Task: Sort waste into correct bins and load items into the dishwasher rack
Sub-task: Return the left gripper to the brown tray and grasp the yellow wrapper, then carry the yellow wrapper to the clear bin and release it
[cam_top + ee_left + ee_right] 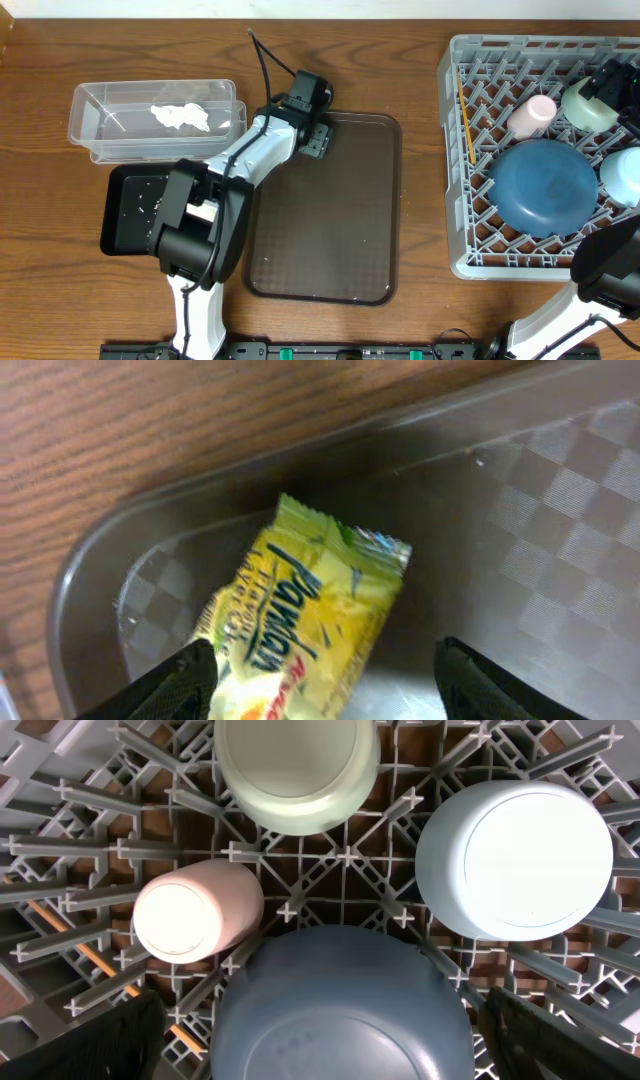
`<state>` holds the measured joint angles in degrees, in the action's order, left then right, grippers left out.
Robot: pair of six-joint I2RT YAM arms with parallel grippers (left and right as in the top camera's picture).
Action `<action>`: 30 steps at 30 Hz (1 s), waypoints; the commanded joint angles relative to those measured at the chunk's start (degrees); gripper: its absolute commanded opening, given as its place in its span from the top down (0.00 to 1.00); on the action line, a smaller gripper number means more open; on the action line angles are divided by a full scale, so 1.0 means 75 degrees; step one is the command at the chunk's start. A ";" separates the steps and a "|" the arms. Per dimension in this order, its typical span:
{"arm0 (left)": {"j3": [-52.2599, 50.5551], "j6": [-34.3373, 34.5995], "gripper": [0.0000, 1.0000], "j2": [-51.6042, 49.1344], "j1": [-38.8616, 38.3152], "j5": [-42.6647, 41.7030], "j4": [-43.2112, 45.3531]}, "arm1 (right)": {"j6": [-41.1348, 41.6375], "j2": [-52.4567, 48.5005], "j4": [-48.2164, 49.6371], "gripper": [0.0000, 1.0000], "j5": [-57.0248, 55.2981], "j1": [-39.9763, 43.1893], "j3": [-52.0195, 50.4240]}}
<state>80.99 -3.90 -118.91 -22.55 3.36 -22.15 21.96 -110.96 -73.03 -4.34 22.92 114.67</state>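
A yellow-green snack wrapper (pixel 310 615) lies in the top-left corner of the brown serving tray (pixel 330 230). My left gripper (pixel 330 680) is open around it, with the left fingertip (pixel 185 675) touching the wrapper's edge. From overhead the left gripper (pixel 316 136) hides the wrapper. The dishwasher rack (pixel 455 150) holds the dark-blue bowl (pixel 545 185), pink cup (pixel 532 113), mint-green bowl (pixel 590 106), light-blue bowl (pixel 625 175) and wooden stick (pixel 465 120). My right gripper (pixel 325 1050) hangs open above the dark-blue bowl (pixel 340 1010), holding nothing.
The clear tub (pixel 95 110) at the back left holds a crumpled white tissue (pixel 180 117). The black tray (pixel 125 215) in front of it carries scattered rice grains. My left arm (pixel 205 225) lies across the gap between the black tray and the brown tray.
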 commanded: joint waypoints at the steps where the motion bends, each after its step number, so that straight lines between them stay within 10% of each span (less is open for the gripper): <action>1: -0.0047 -0.0079 0.31 -0.0154 0.0041 0.0437 0.0105 | 0.0099 0.0047 -0.0003 0.01 -0.0020 0.0093 -0.0006; 18: -0.0055 -0.0047 0.34 -0.0527 0.0038 0.0423 0.0198 | 0.0099 0.0047 -0.0003 0.01 -0.0020 0.0093 -0.0006; 30: -0.0052 -0.0044 0.90 -0.0417 0.0038 0.0423 0.0347 | 0.0099 0.0047 -0.0006 0.01 -0.0020 0.0093 -0.0006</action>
<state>80.99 -4.51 -121.10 -22.55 5.89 -19.46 21.96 -110.96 -73.03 -4.34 22.92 114.65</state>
